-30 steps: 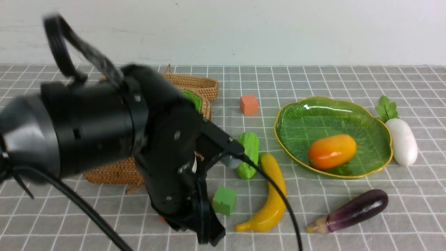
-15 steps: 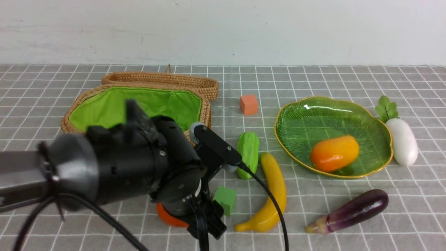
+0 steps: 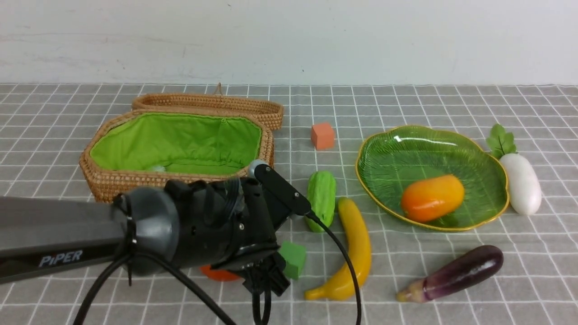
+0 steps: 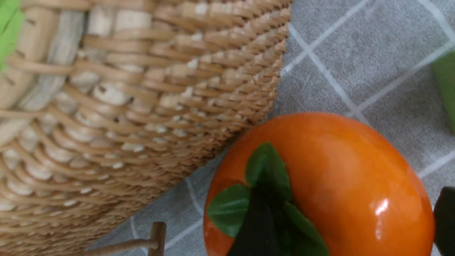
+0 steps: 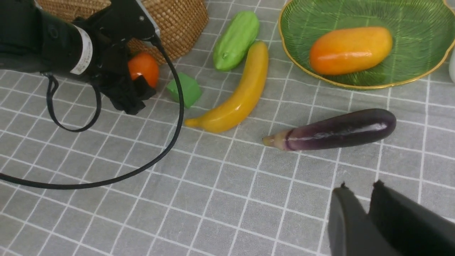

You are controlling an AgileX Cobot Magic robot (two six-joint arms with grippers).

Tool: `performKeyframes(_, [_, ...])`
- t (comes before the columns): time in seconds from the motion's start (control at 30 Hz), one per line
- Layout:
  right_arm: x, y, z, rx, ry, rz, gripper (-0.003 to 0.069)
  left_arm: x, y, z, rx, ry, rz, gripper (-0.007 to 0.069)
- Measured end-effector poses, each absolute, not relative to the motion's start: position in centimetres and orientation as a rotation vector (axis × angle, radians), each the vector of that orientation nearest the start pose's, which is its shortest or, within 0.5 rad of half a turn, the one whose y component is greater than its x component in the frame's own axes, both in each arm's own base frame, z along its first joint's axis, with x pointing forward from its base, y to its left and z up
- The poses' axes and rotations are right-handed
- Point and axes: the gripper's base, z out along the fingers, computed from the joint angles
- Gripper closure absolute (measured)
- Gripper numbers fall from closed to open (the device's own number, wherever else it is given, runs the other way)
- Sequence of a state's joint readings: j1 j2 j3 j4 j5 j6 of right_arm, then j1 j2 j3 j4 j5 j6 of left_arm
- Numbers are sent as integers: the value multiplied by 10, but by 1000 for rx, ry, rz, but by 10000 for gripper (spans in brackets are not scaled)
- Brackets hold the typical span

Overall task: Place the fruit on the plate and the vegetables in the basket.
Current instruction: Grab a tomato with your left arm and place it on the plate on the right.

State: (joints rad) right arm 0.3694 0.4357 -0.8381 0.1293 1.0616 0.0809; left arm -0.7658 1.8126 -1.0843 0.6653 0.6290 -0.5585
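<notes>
The round orange-red persimmon (image 4: 337, 177) with its green leafy top lies on the cloth close to the wicker basket (image 3: 113, 187). My left gripper (image 4: 352, 231) is open, one finger over the leaves and the other at the fruit's far side. The mango (image 3: 432, 197) rests in the green leaf plate (image 3: 406, 153). The banana (image 3: 354, 248), cucumber (image 3: 321, 198), eggplant (image 3: 456, 273) and radish (image 3: 521, 183) lie on the cloth. The basket's green lining holds a small whitish object near the front edge. My right gripper (image 5: 359, 188) hovers part open over bare cloth near the eggplant (image 5: 334, 129).
A green cube (image 3: 293, 259) sits just right of the left gripper, an orange cube (image 3: 322, 135) between basket and plate. The basket's lid (image 3: 212, 101) lies open behind it. The left arm's cable (image 5: 106, 177) loops across the cloth in front.
The left arm has dropped from in front of the basket to table height. Its gripper has opened and come down round the persimmon.
</notes>
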Motion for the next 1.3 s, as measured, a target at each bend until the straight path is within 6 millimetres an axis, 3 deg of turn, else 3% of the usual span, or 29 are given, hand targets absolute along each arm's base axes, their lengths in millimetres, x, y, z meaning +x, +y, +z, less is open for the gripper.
performKeyframes(0.1, [40, 27, 366, -310, 2142, 420, 550, 277, -221, 178, 884, 2469, 259, 139])
performKeyframes(0.4, [40, 27, 366, -309, 2143, 429, 550, 269, -222, 190, 809, 2545, 244, 145])
performKeyframes(0.5, [39, 26, 370, -277, 2134, 440, 550, 247, -238, 218, 840, 2535, 189, 145])
performKeyframes(0.57, [39, 24, 375, -263, 2114, 420, 550, 238, -258, 249, 870, 2448, 78, 145])
performKeyframes(0.6, [39, 24, 375, -262, 2112, 418, 550, 237, -259, 249, 878, 2444, 71, 145])
performKeyframes(0.63, [39, 23, 377, -258, 2104, 405, 550, 239, -273, 268, 881, 2384, -15, 145])
performKeyframes(0.73, [39, 22, 378, -253, 2096, 393, 550, 262, -301, 291, 870, 2280, -147, 145])
performKeyframes(0.83, [39, 21, 378, -252, 2094, 384, 550, 289, -321, 295, 853, 2227, -210, 145])
performKeyframes(0.87, [39, 21, 379, -251, 2093, 380, 550, 312, -337, 292, 840, 2194, -260, 145])
performKeyframes(1.13, [37, 20, 374, -260, 2150, 366, 550, 397, -385, 240, 832, 2113, -317, 145])
performKeyframes(1.23, [35, 19, 372, -265, 2178, 361, 550, 409, -394, 218, 828, 2099, -332, 142])
performKeyframes(1.3, [35, 19, 371, -267, 2188, 360, 550, 411, -396, 212, 815, 2109, -347, 95])
